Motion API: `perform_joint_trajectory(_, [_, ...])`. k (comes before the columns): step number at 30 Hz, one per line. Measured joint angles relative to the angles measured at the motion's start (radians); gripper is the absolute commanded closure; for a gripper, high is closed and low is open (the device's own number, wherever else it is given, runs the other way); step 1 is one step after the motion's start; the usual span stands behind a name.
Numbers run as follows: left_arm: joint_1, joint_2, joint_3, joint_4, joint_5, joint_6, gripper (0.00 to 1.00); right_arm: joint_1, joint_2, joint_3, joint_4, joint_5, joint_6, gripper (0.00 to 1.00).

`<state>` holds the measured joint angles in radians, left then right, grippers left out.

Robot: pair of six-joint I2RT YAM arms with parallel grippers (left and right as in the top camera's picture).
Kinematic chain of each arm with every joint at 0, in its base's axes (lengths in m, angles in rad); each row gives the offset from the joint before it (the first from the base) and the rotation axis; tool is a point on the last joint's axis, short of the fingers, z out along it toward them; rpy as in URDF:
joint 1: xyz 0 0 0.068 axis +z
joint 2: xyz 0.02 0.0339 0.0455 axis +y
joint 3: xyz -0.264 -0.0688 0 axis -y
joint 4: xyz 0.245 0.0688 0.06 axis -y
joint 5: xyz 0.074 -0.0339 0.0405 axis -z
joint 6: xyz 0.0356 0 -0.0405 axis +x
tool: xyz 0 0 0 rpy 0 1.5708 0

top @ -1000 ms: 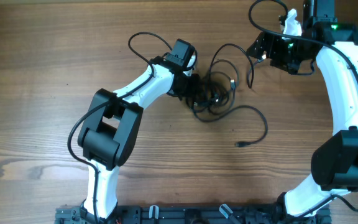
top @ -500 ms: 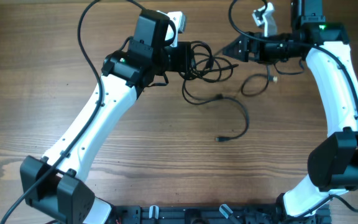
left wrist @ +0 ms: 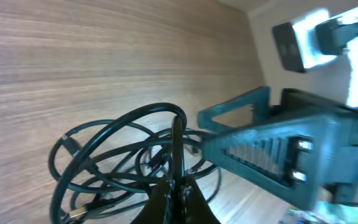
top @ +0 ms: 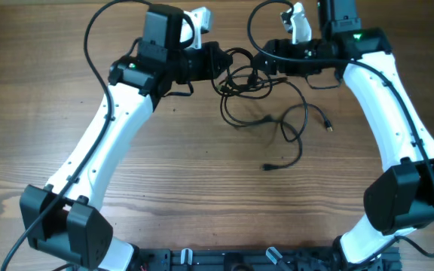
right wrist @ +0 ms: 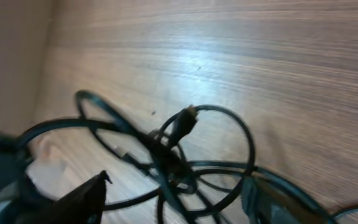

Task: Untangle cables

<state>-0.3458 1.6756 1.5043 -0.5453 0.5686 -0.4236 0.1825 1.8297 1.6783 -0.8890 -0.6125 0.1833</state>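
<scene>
A bare wooden tabletop carries the work, and the cables are held up in the air above it, bunched into a dark tangle of overlapping loops between the two arms. The left pincer comes at the bunch from one side. In the left wrist view its fingers meet at a point around a single strand that rises straight up from them, so it appears closed on one cable. The right pincer faces it from the other side. In the right wrist view its fingers stand wide apart with the tangle lying between them and nothing gripped, and a plug end pokes up out of the loops.

By my reading the task is only partly under way. Two tails already lie loose on the wood, one running toward the middle and finishing in a small plug, the other curling off toward the right arm's side and ending in its own plug. The core of the bunch is not yet opened: several loops cross one another there, and I cannot tell how many separate cords it holds. Pulling those loops apart and laying each cord out singly is what is left.
</scene>
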Motion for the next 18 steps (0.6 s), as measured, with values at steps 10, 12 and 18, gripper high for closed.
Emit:
perform_joint_trajectory(10, [0.116, -0.004, 0.000, 0.031, 0.147, -0.024, 0.96, 0.054, 0.124, 0.000, 0.008, 0.063, 0.101, 0.88])
perform_joint_trajectory(12, [0.166, -0.020, -0.005, 0.038, 0.153, -0.024, 0.96, 0.055, 0.147, 0.000, 0.008, 0.067, 0.135, 0.90])
perform_joint_trajectory(18, [0.325, -0.138, -0.010, 0.052, 0.159, -0.024, 0.96, 0.050, 0.182, 0.000, -0.015, 0.151, 0.191, 0.92])
